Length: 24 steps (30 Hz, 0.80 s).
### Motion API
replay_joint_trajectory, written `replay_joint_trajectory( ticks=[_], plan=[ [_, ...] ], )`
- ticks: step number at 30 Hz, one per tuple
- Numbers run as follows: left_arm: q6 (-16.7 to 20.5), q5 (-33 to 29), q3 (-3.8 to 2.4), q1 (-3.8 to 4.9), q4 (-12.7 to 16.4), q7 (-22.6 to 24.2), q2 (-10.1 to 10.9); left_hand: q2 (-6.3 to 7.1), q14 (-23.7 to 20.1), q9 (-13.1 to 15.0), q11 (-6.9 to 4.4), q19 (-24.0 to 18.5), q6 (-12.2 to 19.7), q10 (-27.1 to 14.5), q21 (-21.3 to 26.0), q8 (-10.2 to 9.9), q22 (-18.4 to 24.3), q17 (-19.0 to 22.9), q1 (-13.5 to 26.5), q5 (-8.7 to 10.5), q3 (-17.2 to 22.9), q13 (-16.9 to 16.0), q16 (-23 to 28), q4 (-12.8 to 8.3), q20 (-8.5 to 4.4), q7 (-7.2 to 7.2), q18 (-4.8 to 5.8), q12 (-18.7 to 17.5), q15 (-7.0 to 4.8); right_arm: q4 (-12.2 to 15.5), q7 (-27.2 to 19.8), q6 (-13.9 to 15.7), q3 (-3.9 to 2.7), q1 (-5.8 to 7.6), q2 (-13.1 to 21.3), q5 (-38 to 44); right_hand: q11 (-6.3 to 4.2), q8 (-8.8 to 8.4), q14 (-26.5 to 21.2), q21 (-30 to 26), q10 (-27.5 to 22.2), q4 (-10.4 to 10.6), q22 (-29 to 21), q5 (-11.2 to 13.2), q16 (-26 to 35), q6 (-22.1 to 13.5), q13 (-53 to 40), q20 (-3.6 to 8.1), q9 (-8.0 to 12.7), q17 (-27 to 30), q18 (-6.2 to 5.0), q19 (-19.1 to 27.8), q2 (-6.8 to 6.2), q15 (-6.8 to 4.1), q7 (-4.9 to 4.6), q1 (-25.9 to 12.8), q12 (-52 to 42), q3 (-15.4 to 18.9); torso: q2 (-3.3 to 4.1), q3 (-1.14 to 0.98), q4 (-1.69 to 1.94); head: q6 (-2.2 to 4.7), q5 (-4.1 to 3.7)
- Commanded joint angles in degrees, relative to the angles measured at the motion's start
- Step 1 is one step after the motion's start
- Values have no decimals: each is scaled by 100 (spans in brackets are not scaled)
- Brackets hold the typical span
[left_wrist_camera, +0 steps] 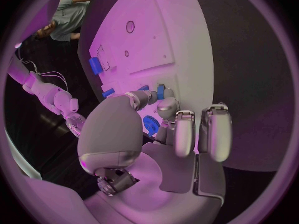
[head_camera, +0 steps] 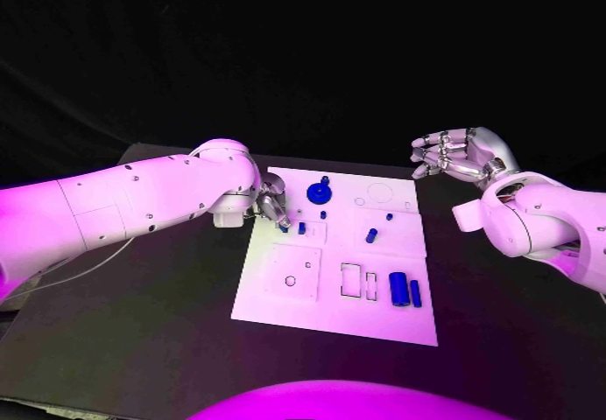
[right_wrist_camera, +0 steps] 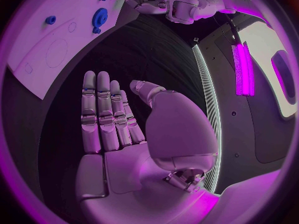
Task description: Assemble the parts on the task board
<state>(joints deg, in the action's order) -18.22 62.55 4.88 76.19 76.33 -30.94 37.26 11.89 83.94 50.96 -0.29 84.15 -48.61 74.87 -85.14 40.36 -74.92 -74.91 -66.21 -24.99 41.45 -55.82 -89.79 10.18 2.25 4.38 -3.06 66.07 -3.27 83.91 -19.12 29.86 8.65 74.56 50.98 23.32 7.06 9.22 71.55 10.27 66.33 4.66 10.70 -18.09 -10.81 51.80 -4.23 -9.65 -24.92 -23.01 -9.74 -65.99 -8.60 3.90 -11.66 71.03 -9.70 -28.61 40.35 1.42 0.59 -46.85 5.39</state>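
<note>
The white task board lies mid-table. My left hand is low over its near-left upper part; thumb and a finger pinch a small blue peg, also seen as the peg in the left wrist view, while the other fingers stay stretched out. A blue gear stands just beyond the hand. My right hand hovers off the board's far right corner, holding nothing, its fingers straight side by side and the thumb apart.
A short blue peg and two small blue pieces lie mid-board. Two blue cylinders lie side by side at the near right. Outlined recesses and a square plate mark the near half.
</note>
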Motion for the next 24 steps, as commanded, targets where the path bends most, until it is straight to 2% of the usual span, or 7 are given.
replay_joint_trajectory(
  ticks=[1,24],
  plan=[
    [-102,64,24,-33,21,2,3,-64,606,18,-30,105,-20,26,-21,22,-650,-1509,-10,-16,852,-17,-21,-825,-35,-55,96,-1,-54,7,-33,-25,-1,-3,-3,16,49,-27,-37,-32,9,24,-6,-16,19,-33,-10,-31,0,-7,-67,21,-2,11,-13,-53,22,-1,3,0,-4,7,9],
    [-140,148,25,-34,-27,14,4,-53,606,55,-43,114,-23,39,-29,47,-665,-1509,-16,-26,885,-37,-21,-857,-41,-67,99,10,-64,29,-33,-17,-1,-4,11,16,46,-25,-35,-38,16,35,-17,-46,19,-31,-13,-32,-3,-15,-70,15,2,8,-10,-51,30,2,5,-1,-5,-17,8]
  ],
)
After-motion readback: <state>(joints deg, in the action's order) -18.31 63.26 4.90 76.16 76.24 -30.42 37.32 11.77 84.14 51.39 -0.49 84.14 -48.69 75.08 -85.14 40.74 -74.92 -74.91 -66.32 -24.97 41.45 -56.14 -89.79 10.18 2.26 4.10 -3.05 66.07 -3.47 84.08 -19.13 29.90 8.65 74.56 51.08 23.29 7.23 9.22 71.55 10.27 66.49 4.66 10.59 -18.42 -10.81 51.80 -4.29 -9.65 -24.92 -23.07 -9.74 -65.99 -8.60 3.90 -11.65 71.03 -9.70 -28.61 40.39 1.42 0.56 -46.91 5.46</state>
